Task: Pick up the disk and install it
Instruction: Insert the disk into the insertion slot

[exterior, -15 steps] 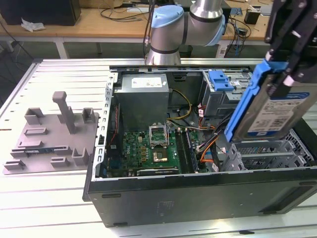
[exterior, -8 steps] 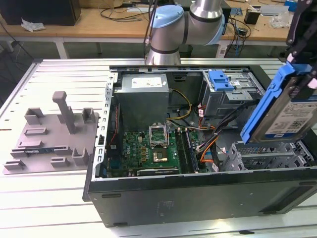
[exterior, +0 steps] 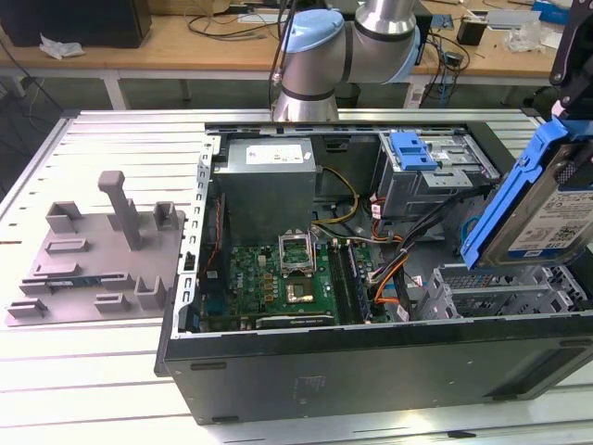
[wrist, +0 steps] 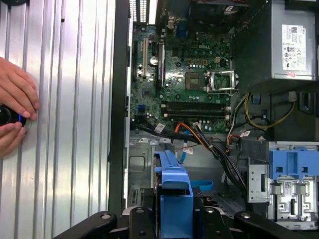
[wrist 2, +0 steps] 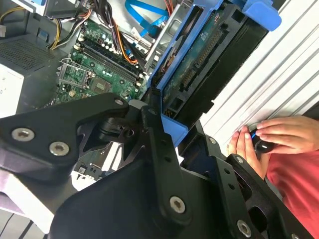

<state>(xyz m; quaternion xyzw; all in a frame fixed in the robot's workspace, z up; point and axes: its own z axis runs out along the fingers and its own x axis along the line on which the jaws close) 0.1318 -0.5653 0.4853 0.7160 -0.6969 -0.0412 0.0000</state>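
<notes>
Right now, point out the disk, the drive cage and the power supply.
disk (exterior: 548,218): exterior view, labelled face.
drive cage (exterior: 412,151): exterior view, blue latch.
power supply (exterior: 267,199): exterior view, grey side.

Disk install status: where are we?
Pickup looks done: the gripper is shut on the disk, holding it tilted in the air above the open computer case, at the exterior view's right. Not installed yet: the disk sits in no bay, apart from the drive cage.
</notes>
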